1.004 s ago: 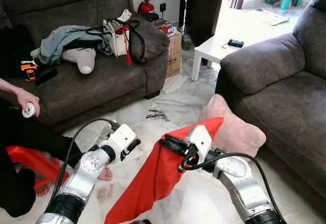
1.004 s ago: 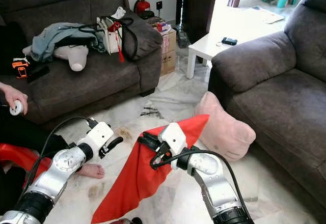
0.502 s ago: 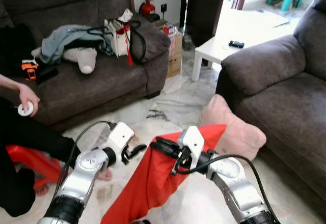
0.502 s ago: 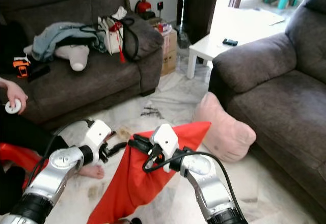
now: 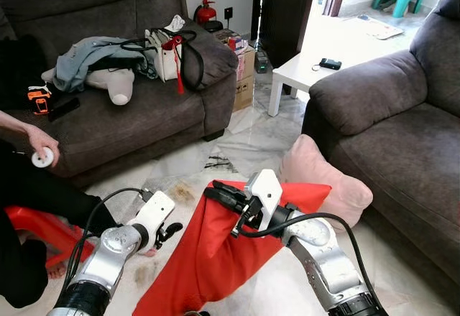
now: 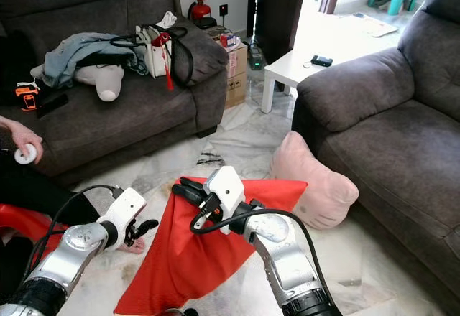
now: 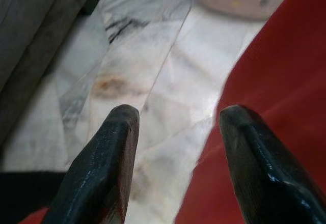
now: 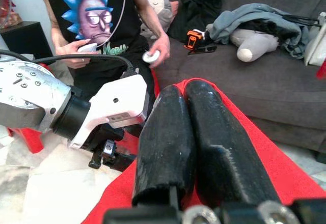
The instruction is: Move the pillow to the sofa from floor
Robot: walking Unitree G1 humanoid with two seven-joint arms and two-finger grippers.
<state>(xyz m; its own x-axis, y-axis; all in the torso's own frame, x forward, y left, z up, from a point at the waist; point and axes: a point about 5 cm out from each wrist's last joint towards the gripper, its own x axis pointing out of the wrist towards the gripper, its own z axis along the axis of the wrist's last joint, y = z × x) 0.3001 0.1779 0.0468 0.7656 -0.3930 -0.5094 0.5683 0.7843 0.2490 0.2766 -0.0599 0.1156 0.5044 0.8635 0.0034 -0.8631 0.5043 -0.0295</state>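
A limp red cloth, hanging off the marble floor [image 5: 244, 143] from its upper edge, pinched in the right gripper [image 5: 215, 192] with fingers pressed together on the cloth. Held high, probably to clear the floor before carrying to the grey-brown sofa [image 5: 410, 143]. Left gripper [image 5: 171, 231] just beside the cloth, fingers [image 7: 102, 173] spread wide and holding nothing, seemingly ready to support. Pale pink cushion [image 5: 327, 179] resting against the sofa base.

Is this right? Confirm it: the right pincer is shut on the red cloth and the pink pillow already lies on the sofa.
Not quite. The right pincer is shut on the red cloth, but the pink pillow lies on the floor against the sofa, as the right eye view shows.
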